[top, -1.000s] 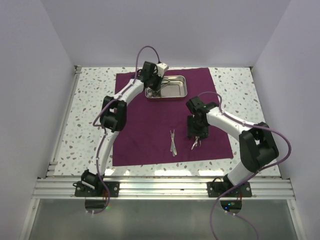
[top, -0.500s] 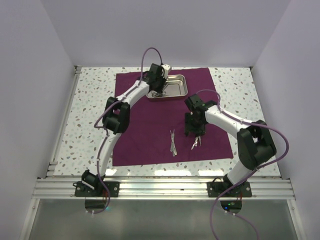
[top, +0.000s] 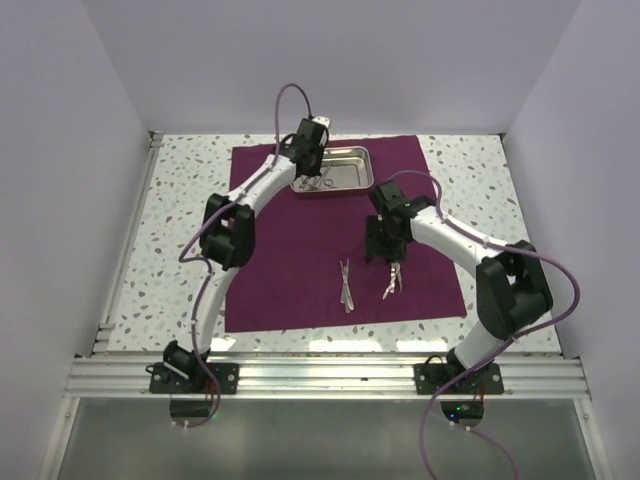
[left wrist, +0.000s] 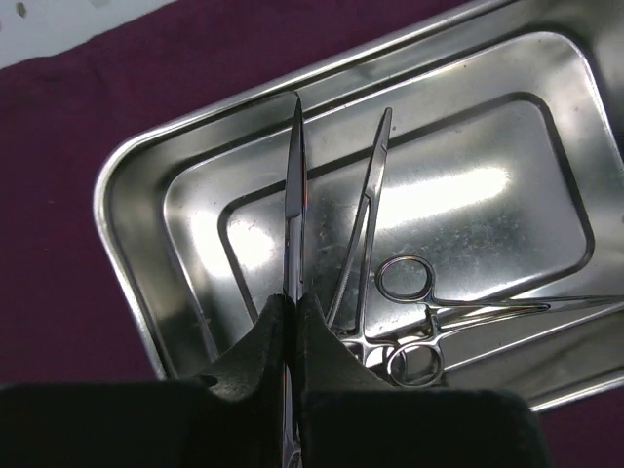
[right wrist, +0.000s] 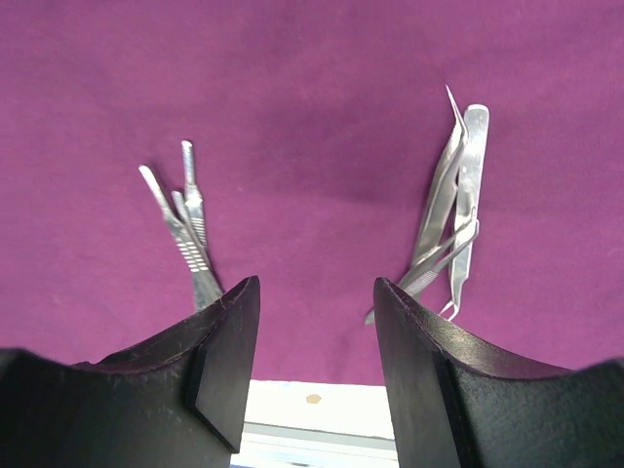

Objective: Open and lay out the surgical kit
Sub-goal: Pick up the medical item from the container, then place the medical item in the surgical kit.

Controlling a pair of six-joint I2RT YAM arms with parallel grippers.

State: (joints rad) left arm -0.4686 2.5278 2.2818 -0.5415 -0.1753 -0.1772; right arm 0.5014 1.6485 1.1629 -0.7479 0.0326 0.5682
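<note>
Cloth (top: pixel 290 270) on speckled table (top: pixel 180 220), pale walls (top: pixel 60 150) — left hand (left wrist: pixel 291 304) gripping instrument (left wrist: pixel 295 195), right hand (right wrist: pixel 317 288) released

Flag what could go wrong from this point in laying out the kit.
The left jaws pinch the slim instrument around its middle; it may swivel or slip when moved. It is already lifted clear of the ring-handled forceps in the tray.

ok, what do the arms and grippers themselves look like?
Both the left arm and right arm have white links with chunky black joint housings and black bases. A purple cable loops along each. The left gripper and right gripper have matte black, tapered fingers. No markings visible.
</note>
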